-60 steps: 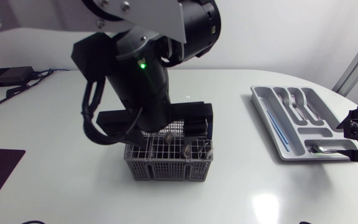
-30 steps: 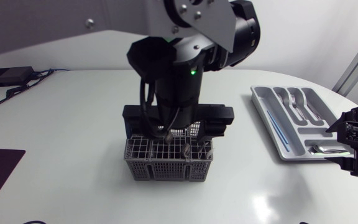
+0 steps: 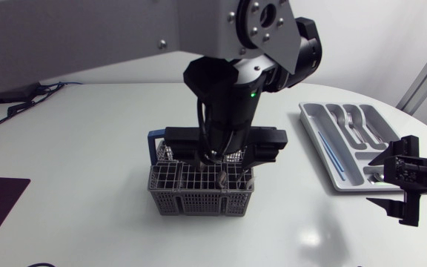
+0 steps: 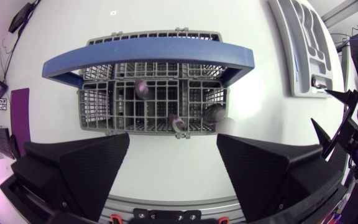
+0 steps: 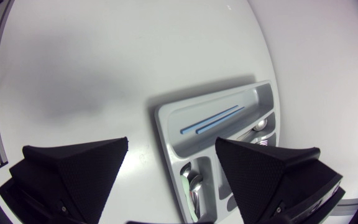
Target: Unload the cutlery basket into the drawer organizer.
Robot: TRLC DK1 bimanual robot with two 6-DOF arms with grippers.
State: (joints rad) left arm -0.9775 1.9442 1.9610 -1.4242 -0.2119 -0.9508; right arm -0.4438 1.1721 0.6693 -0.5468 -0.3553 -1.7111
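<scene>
Pick-up step: your left gripper (image 4: 173,148) hangs right over the basket (image 4: 148,99), fingers spread wide, nothing held. Three pieces poke up; you'll need to drop onto one handle (image 4: 179,121). Your right gripper (image 5: 171,149), also spread, sits by the organizer (image 5: 166,134), well right of the basket.

Setting: robotics laboratory test bench. Indicators: a bare white table (image 3: 87,170), a cutlery basket (image 3: 199,196) staged directly below the left gripper (image 3: 222,154), a drawer organizer (image 3: 319,144) just beside the right gripper (image 3: 400,178), and loose cables (image 3: 21,108).
</scene>
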